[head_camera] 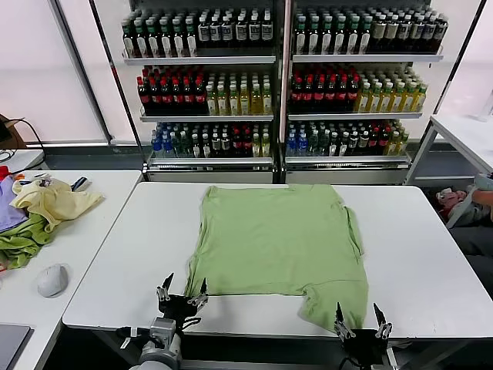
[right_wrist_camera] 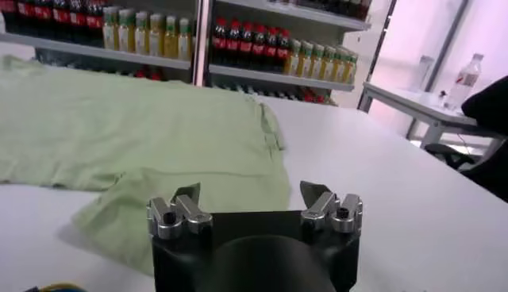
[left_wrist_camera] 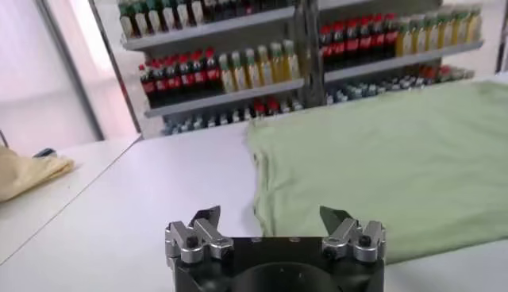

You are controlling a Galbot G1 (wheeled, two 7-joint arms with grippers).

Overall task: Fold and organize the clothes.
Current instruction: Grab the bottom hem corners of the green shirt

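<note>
The light sage-green shirt point(head_camera: 276, 245) lies spread flat on the white table point(head_camera: 416, 262), one sleeve reaching the near edge at the right. My left gripper point(head_camera: 182, 290) is open and empty at the table's near edge, just in front of the shirt's near left corner. My right gripper point(head_camera: 357, 320) is open and empty at the near edge, right in front of the sleeve's near end. The shirt shows in the left wrist view point(left_wrist_camera: 397, 151) past the open gripper point(left_wrist_camera: 270, 216), and in the right wrist view point(right_wrist_camera: 135, 127) past the open gripper point(right_wrist_camera: 250, 190).
A side table at the left holds a pale yellow garment point(head_camera: 54, 202), a darker green cloth point(head_camera: 21, 240) and a white mouse point(head_camera: 52, 279). Shelves of bottles point(head_camera: 277, 77) stand behind the table. Another white table point(head_camera: 466, 135) is at the far right.
</note>
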